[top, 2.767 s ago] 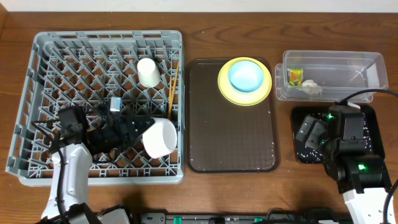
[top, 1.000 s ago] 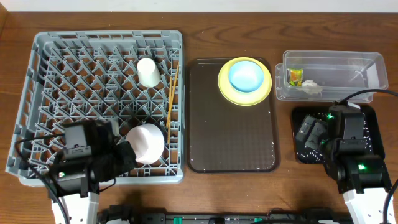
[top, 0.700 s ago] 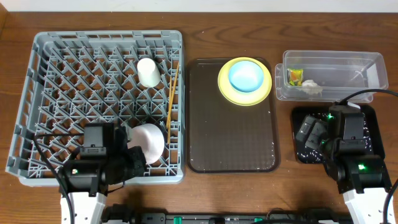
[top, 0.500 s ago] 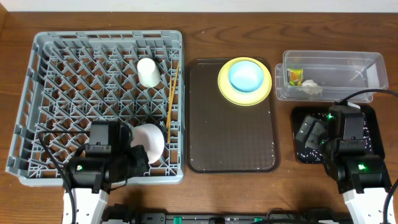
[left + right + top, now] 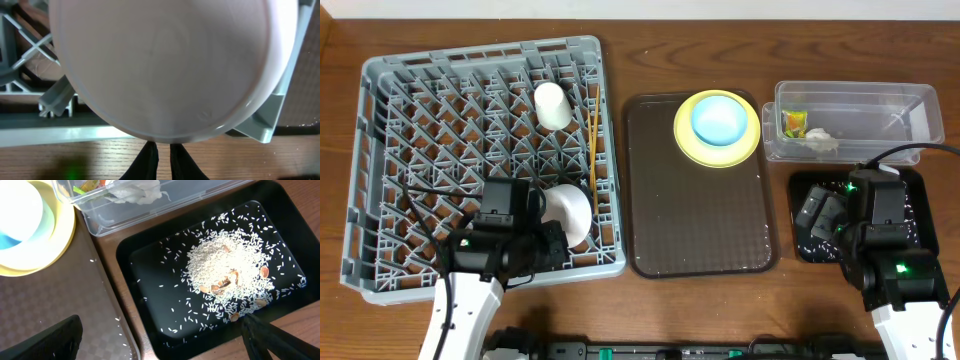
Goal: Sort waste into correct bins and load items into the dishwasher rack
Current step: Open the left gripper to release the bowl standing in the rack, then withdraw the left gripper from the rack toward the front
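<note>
Looking mostly done: cup, chopsticks, bowl in rack, waste binned, plate and dish not yet. Left gripper narrow at bowl, grip unclear; right gripper wide, empty.

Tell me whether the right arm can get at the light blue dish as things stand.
Probably yes. The right claw is open above the black tray, the light blue dish sits uncovered on the yellow plate, and bare brown tray lies between; only the clear tub stands near that path.
</note>
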`<state>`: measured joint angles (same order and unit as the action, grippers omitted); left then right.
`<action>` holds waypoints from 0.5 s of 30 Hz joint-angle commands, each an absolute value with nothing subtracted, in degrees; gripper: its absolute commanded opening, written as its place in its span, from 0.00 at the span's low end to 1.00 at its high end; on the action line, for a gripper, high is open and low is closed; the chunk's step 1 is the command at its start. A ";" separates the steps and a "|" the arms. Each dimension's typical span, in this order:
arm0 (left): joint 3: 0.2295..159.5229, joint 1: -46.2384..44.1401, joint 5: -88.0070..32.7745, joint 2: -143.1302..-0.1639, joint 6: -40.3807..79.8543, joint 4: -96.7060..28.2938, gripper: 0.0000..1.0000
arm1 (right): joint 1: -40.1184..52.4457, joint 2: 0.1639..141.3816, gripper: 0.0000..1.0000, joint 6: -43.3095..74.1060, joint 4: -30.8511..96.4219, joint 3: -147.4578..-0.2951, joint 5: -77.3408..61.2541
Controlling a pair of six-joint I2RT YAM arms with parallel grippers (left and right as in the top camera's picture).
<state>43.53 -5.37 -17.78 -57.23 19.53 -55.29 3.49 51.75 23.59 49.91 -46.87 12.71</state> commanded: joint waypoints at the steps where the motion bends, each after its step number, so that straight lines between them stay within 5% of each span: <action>1: 46.09 -5.23 -15.88 -53.84 20.95 -53.82 0.15 | 3.18 51.75 0.99 23.07 49.95 -47.13 13.47; 10: 46.09 -6.28 -20.27 -46.37 21.32 -50.33 0.34 | 3.18 51.77 0.99 23.07 49.95 -47.13 13.47; 15: 46.09 -10.87 -20.08 -47.00 21.30 -46.28 0.34 | 3.18 51.75 0.99 23.07 49.95 -47.13 13.47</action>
<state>44.82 -8.67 -19.44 -46.59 21.19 -47.35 3.49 51.75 23.59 49.91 -46.87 12.71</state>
